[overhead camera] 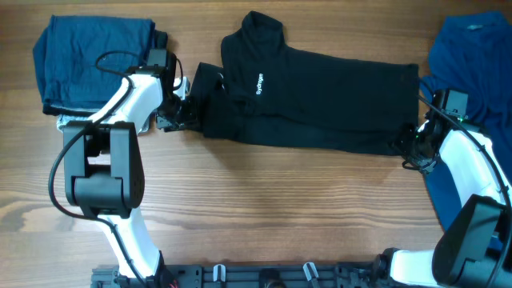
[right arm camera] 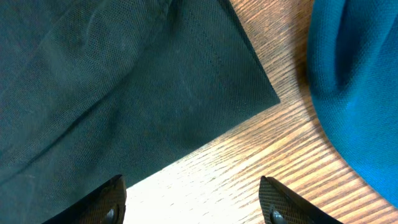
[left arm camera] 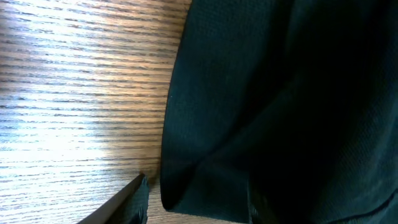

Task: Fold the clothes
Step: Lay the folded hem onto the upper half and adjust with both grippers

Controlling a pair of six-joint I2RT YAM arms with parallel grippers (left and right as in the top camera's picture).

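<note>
Black polo shirt [overhead camera: 320, 104] has ends between left gripper [left arm camera: 193, 206] and right gripper [right arm camera: 194, 202] jaws.

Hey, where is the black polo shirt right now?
Overhead view: the black polo shirt lies across the upper middle of the table, between the left gripper and the right gripper.

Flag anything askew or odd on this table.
Nothing spilled or damaged. The black polo lies sideways and rumpled, its lower edge doubled over and one sleeve bunched by the left tool.
</note>
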